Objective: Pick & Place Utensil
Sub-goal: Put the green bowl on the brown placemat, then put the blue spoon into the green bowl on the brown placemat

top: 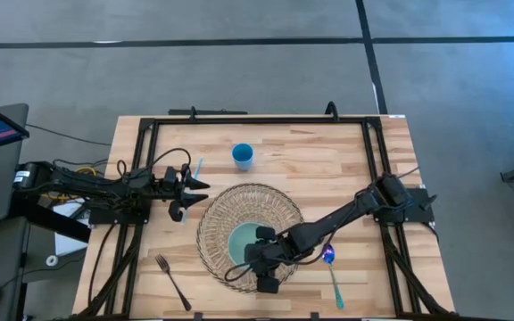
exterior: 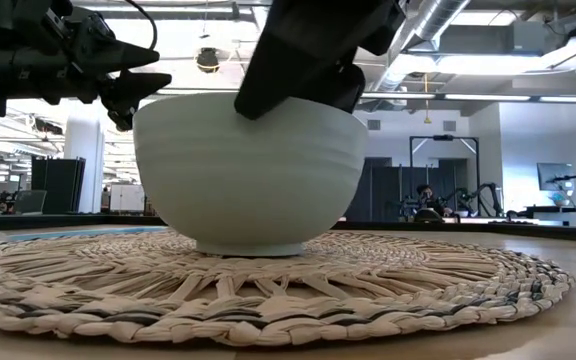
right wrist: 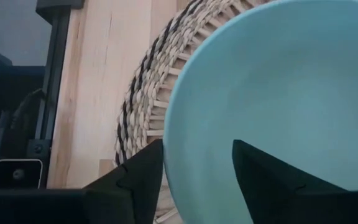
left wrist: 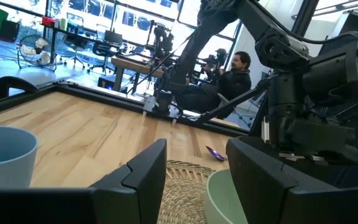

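A pale blue-green bowl (top: pixel 242 241) stands on a round woven placemat (top: pixel 239 201). My right gripper (top: pixel 264 259) hovers over the bowl's near side, open; in its wrist view (right wrist: pixel 194 180) one finger is outside the rim and one inside. A spoon with a blue-purple head (top: pixel 331 266) lies flat on the table right of the placemat. A dark fork (top: pixel 173 281) lies flat near the near-left corner. My left gripper (top: pixel 199 189) is open and empty at the placemat's far-left edge. My right gripper comes at the bowl from above with its fingers on either side of the rim (right wrist: pixel 173 143) at the bowl's near side. The bowl sits upright on the placemat. Whether either finger touches the rim, I cannot tell.
A small blue cup (top: pixel 243 156) stands upright beyond the placemat. A black frame (top: pixel 257 119) runs around the table's edges. Bare wood lies along the far side and right of the spoon. A person (left wrist: pixel 234 78) sits in the room beyond the table.
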Tool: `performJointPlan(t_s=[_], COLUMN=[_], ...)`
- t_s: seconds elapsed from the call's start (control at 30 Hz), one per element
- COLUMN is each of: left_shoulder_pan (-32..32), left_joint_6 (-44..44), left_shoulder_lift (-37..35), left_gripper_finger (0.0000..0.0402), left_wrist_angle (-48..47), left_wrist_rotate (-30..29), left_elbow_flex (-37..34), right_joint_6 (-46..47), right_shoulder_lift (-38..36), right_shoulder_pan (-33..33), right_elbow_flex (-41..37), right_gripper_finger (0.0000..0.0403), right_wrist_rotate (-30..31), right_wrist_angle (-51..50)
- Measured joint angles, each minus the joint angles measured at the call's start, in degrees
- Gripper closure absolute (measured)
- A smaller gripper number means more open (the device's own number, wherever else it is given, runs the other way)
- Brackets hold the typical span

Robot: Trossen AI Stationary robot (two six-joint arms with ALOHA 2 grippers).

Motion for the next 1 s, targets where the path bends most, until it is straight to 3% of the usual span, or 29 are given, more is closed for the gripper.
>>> performJointPlan(t_s=[0.63, 1.0], left_shoulder_pan=[0.0, 0.0], left_joint_6=[0.01, -0.64], left_shoulder_lift=[0.36, 0.87], left_gripper_finger=[0.0229, 0.0229], left_wrist_angle=[0.0, 0.03], left_wrist_rotate=[0.01, 0.01], left_elbow_flex=[0.0, 0.02], right_joint_6=[2.32, 11.1], right_shoulder_lift=[-5.52, -10.9], right_shoulder_pan=[-0.75, 1.05], right_elbow_flex=[-0.01, -0.01], right_gripper_finger=[0.0235, 0.0251], right_wrist_rotate=[-0.75, -0.54], right_wrist_angle=[-3.46, -7.34])
